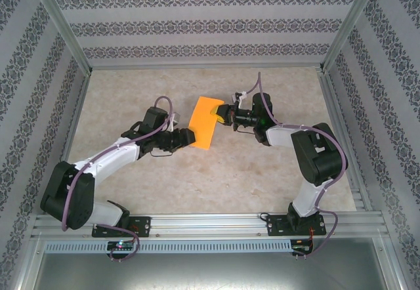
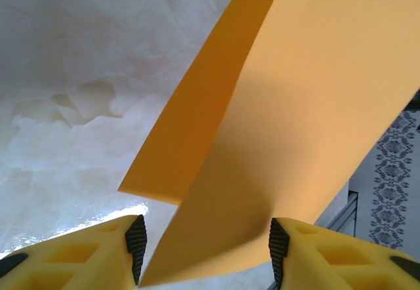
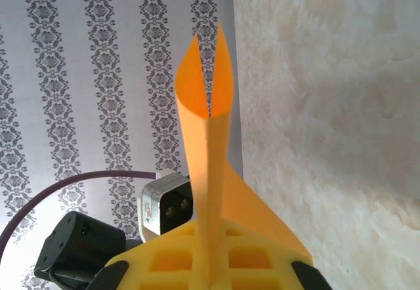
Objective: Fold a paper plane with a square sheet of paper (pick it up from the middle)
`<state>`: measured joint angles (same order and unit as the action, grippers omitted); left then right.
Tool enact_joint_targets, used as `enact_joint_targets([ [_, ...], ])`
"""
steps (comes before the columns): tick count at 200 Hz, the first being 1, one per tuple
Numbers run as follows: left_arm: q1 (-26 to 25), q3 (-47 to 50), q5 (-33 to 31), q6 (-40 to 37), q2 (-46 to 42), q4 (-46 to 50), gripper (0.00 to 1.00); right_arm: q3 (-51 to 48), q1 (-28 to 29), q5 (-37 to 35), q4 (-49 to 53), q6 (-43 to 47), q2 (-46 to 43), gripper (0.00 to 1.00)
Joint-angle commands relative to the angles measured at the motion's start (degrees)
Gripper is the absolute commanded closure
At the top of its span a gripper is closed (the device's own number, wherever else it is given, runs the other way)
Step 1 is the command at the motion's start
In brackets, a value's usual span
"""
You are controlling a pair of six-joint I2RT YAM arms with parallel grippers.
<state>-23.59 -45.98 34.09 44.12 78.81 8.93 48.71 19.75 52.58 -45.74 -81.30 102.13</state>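
Observation:
The orange sheet of paper point(image 1: 205, 122) hangs above the table between the two arms, bent into a fold with two layers. My right gripper point(image 1: 224, 115) is shut on its right edge. In the right wrist view the sheet point(image 3: 210, 152) runs edge-on out of the closed yellow jaws point(image 3: 211, 267), and its layers splay apart at the far end. My left gripper point(image 1: 191, 137) is open at the sheet's lower left end. In the left wrist view the paper point(image 2: 289, 106) passes between the black pads point(image 2: 136, 247), which stand well apart. No finished paper plane is in view.
The table top point(image 1: 151, 172) is pale and marbled. Patterned walls point(image 1: 197, 24) stand on three sides, with metal posts at the corners. A slotted metal rail point(image 1: 210, 224) holding both arm bases runs along the near edge. The left wrist's camera block point(image 3: 167, 205) sits just behind the sheet.

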Motion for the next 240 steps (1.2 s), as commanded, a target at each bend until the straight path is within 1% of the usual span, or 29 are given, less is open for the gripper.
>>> enact_joint_targets([
  [1, 1.17, -1.33, 0.7, 0.3, -2.35, -0.2, 0.51, -1.23, 0.39, 0.16, -0.58, 1.27, -1.84, 1.0],
  [27, 1.36, -3.1, -0.67, -2.51, -3.47, 4.68, 0.57, -1.5, 0.53, 0.15, 0.92, 3.05, -1.1, 1.0],
  [38, 1.36, -3.28, -0.78, -3.12, -3.57, 5.51, 0.62, -1.56, 0.56, 0.12, 0.91, 3.28, -0.72, 1.0],
  [51, 1.36, -3.73, -0.44, -3.68, -3.33, 6.31, 0.73, -1.51, 0.69, 0.16, 1.26, 3.86, -0.2, 1.0],
  [58, 1.36, -4.24, -0.29, -4.16, -3.03, 6.91, 0.82, -1.54, 0.73, 0.24, 1.54, 4.21, 0.07, 1.0],
  [64, 1.36, -4.7, -0.29, -4.59, -2.7, 7.56, 0.87, -1.53, 0.91, 0.29, 1.83, 4.57, 0.45, 1.0],
  [76, 1.36, -5.6, -0.16, -5.3, -2.15, 8.75, 0.9, -1.58, 1.17, 0.33, 2.46, 5.42, 1.02, 1.0],
  [92, 1.36, -6.14, 0.35, -5.67, -1.51, 9.41, 0.96, -1.12, 1.75, 0.51, 2.84, 6.74, 1.9, 1.0],
  [107, 0.95, -6.24, 0.7, -5.71, -0.34, 9.88, 1.0, -0.49, 2.4, 0.51, 5.31, 8.42, 2.82, 0.99],
  [144, -1.16, -6.84, 1.03, -6.54, 3.58, 10.99, 1.0, 0.81, 3.78, 0.42, 9.98, 13.24, 4.81, 0.97],
  [179, -3.28, -9.15, 1.26, -7.68, 9.32, 11.35, 1.0, 2.5, 4.33, 0.04, 15.45, 18.45, 6.67, 0.94],
  [196, -4.15, -10.44, 1.18, -8.05, 12.11, 11.2, 1.0, 3.89, 4.42, -0.77, 20.42, 22.47, 7.12, 0.93],
  [221, -4.78, -12.02, 1.3, -8.73, 15.72, 11.16, 1.0, 6.63, 4.08, -2.83, 30.25, 29.25, 7.59, 0.88],
  [240, -4.98, -12.89, 1.26, -8.83, 18.19, 10.5, 1.0, 9.06, 3.81, -4.88, 37.13, 34.27, 8.15, 0.87],
])
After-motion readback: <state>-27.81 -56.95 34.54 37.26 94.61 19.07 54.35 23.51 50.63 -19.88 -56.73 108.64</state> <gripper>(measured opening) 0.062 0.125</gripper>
